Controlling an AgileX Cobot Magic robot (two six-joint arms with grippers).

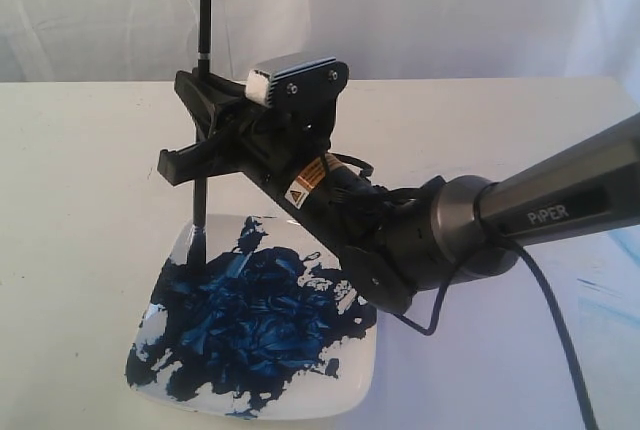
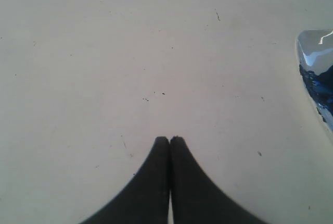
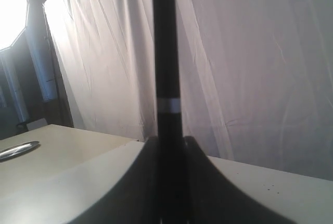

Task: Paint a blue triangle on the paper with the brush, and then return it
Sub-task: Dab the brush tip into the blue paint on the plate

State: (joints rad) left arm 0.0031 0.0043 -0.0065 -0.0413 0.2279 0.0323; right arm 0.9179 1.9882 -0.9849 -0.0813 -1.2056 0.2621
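My right gripper (image 1: pixel 195 120) is shut on the brush (image 1: pixel 204 30) and holds it upright. The bristle tip reaches down to the blue paint at the far left corner of the white square dish (image 1: pixel 350 390). In the right wrist view the black handle of the brush (image 3: pixel 167 67), with its silver band, rises from between the shut fingers of the gripper (image 3: pixel 166 143). The paper (image 1: pixel 600 330) lies bluish-white at the right edge, partly behind the arm. The blue triangle is not in view. My left gripper (image 2: pixel 169 139) is shut with nothing in it, well above bare table.
Thick dark blue paint covers most of the dish, whose edge (image 2: pixel 315 62) shows in the left wrist view. The right arm's cable (image 1: pixel 560 330) hangs over the paper. A white curtain (image 1: pixel 450 10) backs the table. A round metal object (image 3: pixel 18 150) lies far off on the table.
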